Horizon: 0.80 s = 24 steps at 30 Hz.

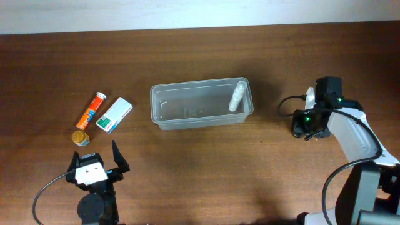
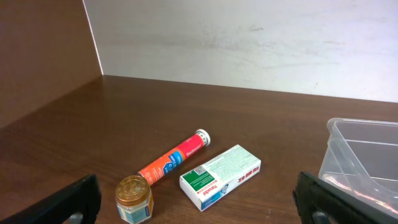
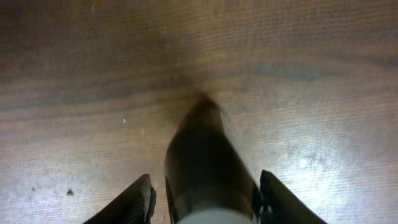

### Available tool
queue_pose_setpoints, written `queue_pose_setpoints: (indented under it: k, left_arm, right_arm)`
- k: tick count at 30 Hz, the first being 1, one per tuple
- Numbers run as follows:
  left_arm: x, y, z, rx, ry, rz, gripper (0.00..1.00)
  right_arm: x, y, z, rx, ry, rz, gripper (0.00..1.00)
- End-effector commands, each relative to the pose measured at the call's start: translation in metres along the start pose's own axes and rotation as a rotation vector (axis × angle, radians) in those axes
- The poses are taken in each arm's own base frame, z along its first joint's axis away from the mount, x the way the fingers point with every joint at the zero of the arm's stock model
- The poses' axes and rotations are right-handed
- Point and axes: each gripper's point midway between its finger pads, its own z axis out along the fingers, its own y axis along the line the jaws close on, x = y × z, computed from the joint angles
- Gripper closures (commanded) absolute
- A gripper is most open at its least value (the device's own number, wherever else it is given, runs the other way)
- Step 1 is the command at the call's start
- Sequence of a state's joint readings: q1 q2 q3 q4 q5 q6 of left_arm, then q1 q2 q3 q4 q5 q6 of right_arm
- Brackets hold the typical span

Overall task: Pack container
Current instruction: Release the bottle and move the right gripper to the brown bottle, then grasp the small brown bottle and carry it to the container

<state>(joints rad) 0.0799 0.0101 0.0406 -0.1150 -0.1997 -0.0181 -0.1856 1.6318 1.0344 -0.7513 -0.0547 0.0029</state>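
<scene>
The clear plastic container (image 1: 201,119) stands at the table's middle, with a white tube (image 1: 237,97) leaning in its right end. Its corner shows in the left wrist view (image 2: 367,155). My left gripper (image 1: 98,164) is open and empty at the front left, facing an orange tube (image 2: 174,158), a white-and-green carton (image 2: 221,176) and a small gold-lidded jar (image 2: 134,199). My right gripper (image 1: 304,129) is low at the table to the right of the container. Its jaws (image 3: 205,199) straddle a dark bottle-like object (image 3: 199,149), with a gap at the left finger.
The orange tube (image 1: 91,110), carton (image 1: 115,114) and jar (image 1: 80,137) lie in a cluster left of the container. A pale wall runs along the table's far edge. Cables trail from both arms near the front.
</scene>
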Motion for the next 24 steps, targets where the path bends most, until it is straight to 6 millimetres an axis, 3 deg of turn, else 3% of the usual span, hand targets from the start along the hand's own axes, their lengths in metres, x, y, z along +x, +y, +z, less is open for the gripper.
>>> queue_pose_setpoints:
  k: [1,5,9,11,19,24]
  left_arm:
    - [0.002,0.0,0.0,-0.002,0.001,0.016,0.01]
    - [0.002,0.0,0.0,-0.002,0.001,0.016,0.01]
    - [0.002,0.0,0.0,-0.002,0.001,0.016,0.01]
    - [0.002,0.0,0.0,-0.002,0.001,0.016,0.01]
    - [0.002,0.0,0.0,-0.002,0.001,0.016,0.01]
    - [0.002,0.0,0.0,-0.002,0.001,0.016,0.01]
  right_arm:
    - [-0.006,0.0,0.0,-0.01,-0.026,-0.047,0.53]
    - [-0.009,0.0,0.0,-0.01,-0.039,-0.07,0.53]
    - [-0.009,0.0,0.0,-0.01,-0.038,-0.07,0.73]
    - [-0.009,0.0,0.0,-0.01,-0.038,-0.07,0.79]
    - [-0.01,0.003,-0.003,-0.022,-0.037,-0.05,0.86]
    - [-0.024,0.014,-0.03,-0.076,-0.047,-0.047,0.87]
